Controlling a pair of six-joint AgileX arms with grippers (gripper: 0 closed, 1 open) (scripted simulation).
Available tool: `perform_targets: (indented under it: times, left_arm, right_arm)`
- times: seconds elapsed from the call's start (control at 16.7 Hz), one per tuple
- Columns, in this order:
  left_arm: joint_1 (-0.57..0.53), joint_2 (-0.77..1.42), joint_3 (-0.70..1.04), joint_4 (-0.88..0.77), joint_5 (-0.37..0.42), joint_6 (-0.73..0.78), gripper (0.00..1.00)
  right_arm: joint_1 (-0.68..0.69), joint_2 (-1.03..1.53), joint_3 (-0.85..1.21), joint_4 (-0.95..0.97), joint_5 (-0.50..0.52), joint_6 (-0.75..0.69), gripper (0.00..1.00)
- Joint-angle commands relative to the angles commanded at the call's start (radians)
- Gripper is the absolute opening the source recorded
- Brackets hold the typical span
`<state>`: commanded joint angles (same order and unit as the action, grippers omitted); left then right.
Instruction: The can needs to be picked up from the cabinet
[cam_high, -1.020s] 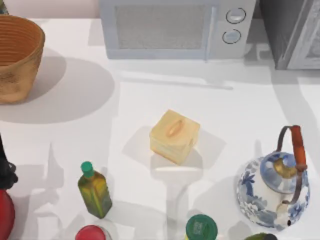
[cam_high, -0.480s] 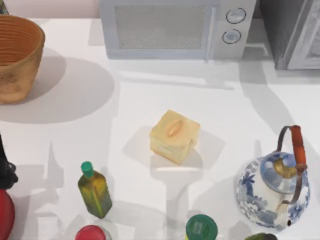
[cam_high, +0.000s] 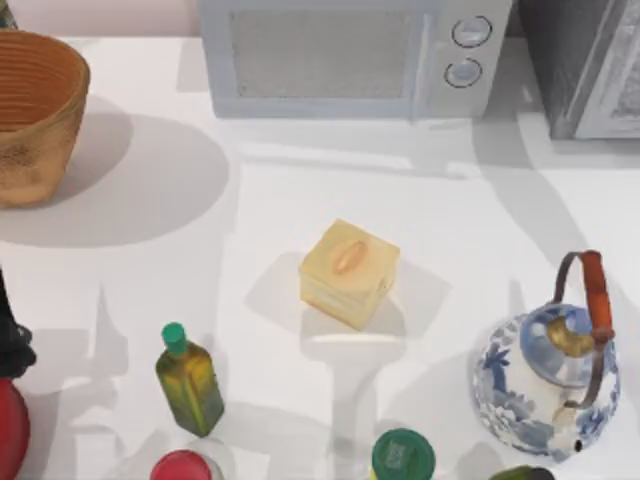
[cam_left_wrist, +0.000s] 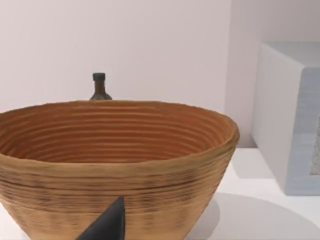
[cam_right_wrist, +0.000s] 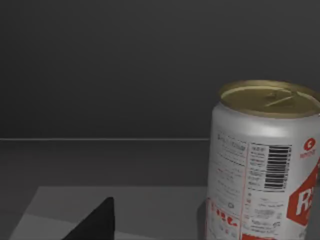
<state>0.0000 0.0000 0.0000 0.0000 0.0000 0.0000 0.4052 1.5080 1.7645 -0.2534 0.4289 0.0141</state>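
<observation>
A white bench runs under a pale wall, with the dark grey cabinet (cam_high: 585, 65) at its far right corner beside a white microwave (cam_high: 350, 55). Inside that dim cabinet, the right wrist view shows one dark finger (cam_right_wrist: 95, 222) of the right pincer low in the foreground, resting short of the can (cam_right_wrist: 265, 165); whether the pincer is apart or together I cannot tell. The can stands upright on the cabinet's grey floor, gold lid up, white wall with red lettering and a barcode, off to one side of the finger and not touching it. The step in hand looks like the reach into the cabinet, before any grasp. The next move likely calls for sliding sideways until the can sits between the fingers, then closing at mid-height without tipping it against the back wall. Farther out on the bench lie a yellow block (cam_high: 349, 273), a blue-and-white teapot (cam_high: 545, 385) and a green-capped bottle (cam_high: 188, 380). The left pincer's finger (cam_left_wrist: 107, 227) idles before a woven basket (cam_left_wrist: 115, 165) at the far left, its state likewise unclear.
</observation>
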Motion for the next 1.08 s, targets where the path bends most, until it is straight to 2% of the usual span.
perform_targets:
  times: [0.3, 0.54, 1.08]
  left_arm:
    - [0.000, 0.000, 0.000, 0.000, 0.000, 0.000, 1.00]
    - [0.000, 0.000, 0.000, 0.000, 0.000, 0.000, 1.00]
    - [0.000, 0.000, 0.000, 0.000, 0.000, 0.000, 1.00]
  right_arm:
    - [-0.050, 0.135, 0.129, 0.006, -0.048, 0.000, 1.00]
    - [-0.053, 0.142, 0.137, 0.006, -0.051, 0.000, 1.00]
    - [-0.053, 0.142, 0.137, 0.006, -0.051, 0.000, 0.32]
